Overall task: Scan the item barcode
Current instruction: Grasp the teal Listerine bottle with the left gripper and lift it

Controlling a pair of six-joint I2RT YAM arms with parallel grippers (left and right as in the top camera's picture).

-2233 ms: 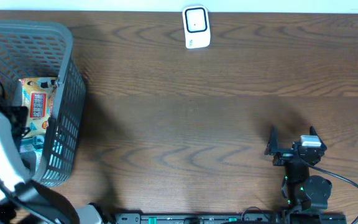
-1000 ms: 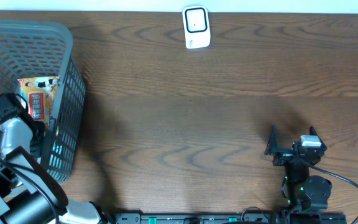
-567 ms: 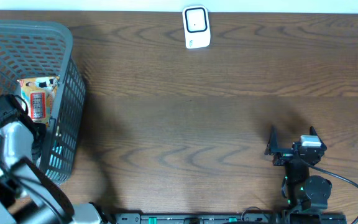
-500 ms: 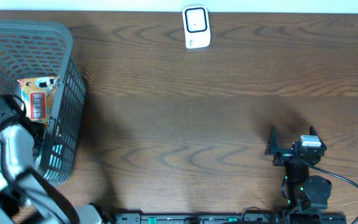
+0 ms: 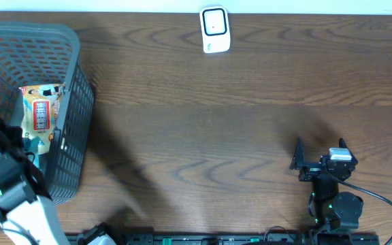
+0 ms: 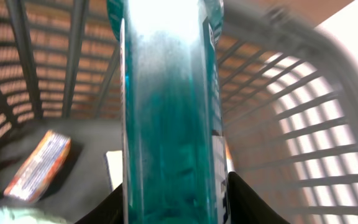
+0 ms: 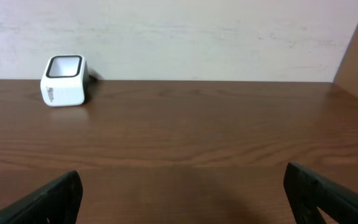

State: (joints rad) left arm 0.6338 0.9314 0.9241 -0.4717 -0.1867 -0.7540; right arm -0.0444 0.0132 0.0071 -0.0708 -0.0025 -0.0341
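Note:
A tall teal bottle with a white label (image 6: 169, 112) stands between the black fingers (image 6: 246, 200) of my left gripper (image 6: 174, 208), which is shut on it, raised inside the grey mesh basket (image 6: 291, 112). From overhead, my left arm (image 5: 4, 170) covers the bottle at the basket's near side (image 5: 73, 75). The white barcode scanner (image 5: 215, 29) sits at the table's far edge, also seen in the right wrist view (image 7: 64, 81). My right gripper (image 5: 320, 147) rests low at the near right, open and holding nothing (image 7: 182, 193).
An orange snack packet (image 5: 41, 112) lies on the basket floor (image 6: 39, 165), with a pale item beside it. Bare brown tabletop (image 5: 216, 136) stretches between the basket and the scanner. A wall stands right behind the scanner.
My left gripper narrowed onto the teal bottle, and the left arm rose within the basket. The right arm has not moved.

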